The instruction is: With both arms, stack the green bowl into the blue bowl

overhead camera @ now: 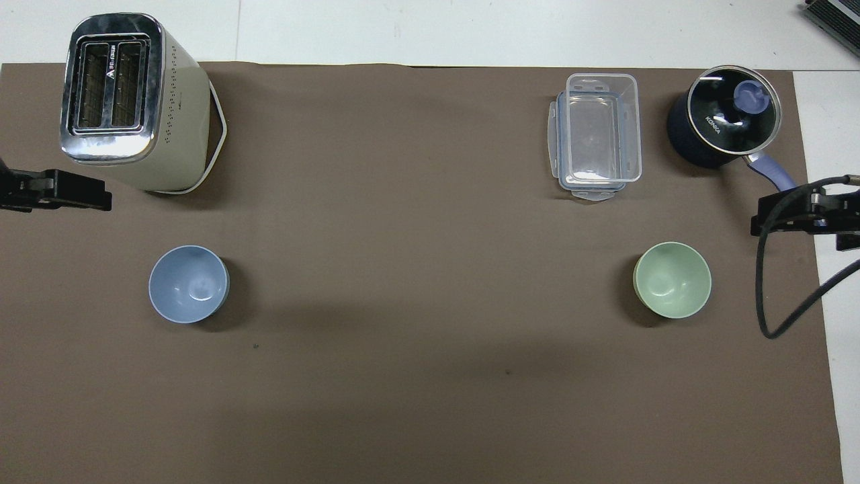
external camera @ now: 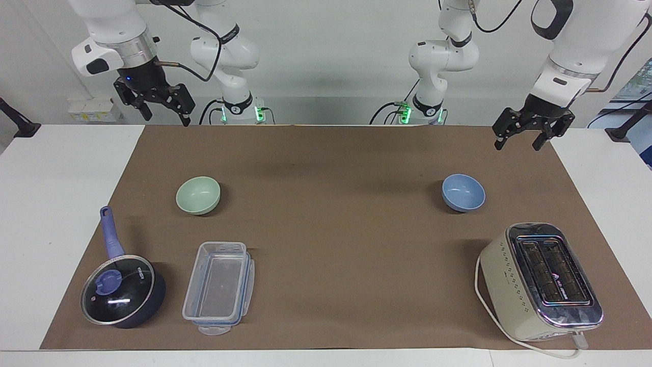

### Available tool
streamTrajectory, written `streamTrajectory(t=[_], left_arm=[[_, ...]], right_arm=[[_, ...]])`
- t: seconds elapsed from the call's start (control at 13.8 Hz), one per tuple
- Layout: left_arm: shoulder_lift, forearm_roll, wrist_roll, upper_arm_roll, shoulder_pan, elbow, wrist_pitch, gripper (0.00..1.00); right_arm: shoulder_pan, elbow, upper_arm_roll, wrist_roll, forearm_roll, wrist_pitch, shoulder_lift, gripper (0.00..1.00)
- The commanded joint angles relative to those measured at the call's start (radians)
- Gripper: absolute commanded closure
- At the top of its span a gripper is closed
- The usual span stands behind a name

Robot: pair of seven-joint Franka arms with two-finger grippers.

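Observation:
The pale green bowl (external camera: 198,195) (overhead camera: 672,279) stands upright on the brown mat toward the right arm's end of the table. The light blue bowl (external camera: 463,192) (overhead camera: 188,284) stands upright toward the left arm's end, about as near to the robots as the green one. My right gripper (external camera: 167,117) hangs open and holds nothing, high over the mat's side at its own end. My left gripper (external camera: 517,145) also hangs open with nothing in it, over the mat's side at its own end. Neither gripper touches a bowl.
A cream toaster (external camera: 540,280) with a white cord sits farther from the robots than the blue bowl. A clear plastic container (external camera: 219,288) and a dark lidded saucepan (external camera: 122,290) with a blue handle lie farther out than the green bowl. The brown mat (external camera: 336,229) lies between the bowls.

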Motion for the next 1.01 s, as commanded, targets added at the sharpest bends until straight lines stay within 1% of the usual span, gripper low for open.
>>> streamTrajectory(t=[0.0, 0.72, 0.94], left_arm=[[0.003, -0.013, 0.014, 0.001, 0.004, 0.017, -0.014, 0.00], [0.001, -0.018, 0.020, 0.000, 0.004, 0.016, -0.014, 0.00], [0.001, -0.016, 0.018, -0.028, -0.041, 0.017, -0.017, 0.00]], right_arm=[[-0.009, -0.002, 0.002, 0.009, 0.016, -0.006, -0.001, 0.00], [-0.009, -0.002, 0.001, 0.009, 0.016, -0.006, -0.001, 0.00], [-0.009, -0.002, 0.001, 0.009, 0.016, -0.006, -0.001, 0.00]])
